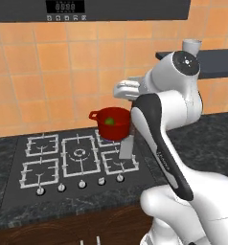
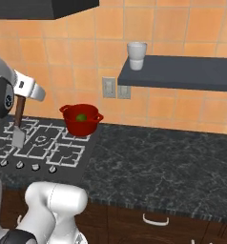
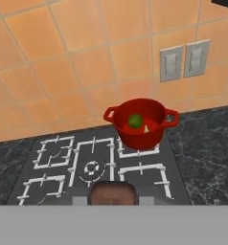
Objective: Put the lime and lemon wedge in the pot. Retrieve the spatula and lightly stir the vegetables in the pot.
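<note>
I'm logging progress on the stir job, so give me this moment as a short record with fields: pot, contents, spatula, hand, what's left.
pot: red pot on the back right burner of the stove
contents: lime inside; a pale wedge beside it, likely the lemon wedge
spatula: spatula held off the stove, blade down, handle up
hand: hand shut on the spatula handle, to one side of the pot
what's left: stirring not yet begun
</note>
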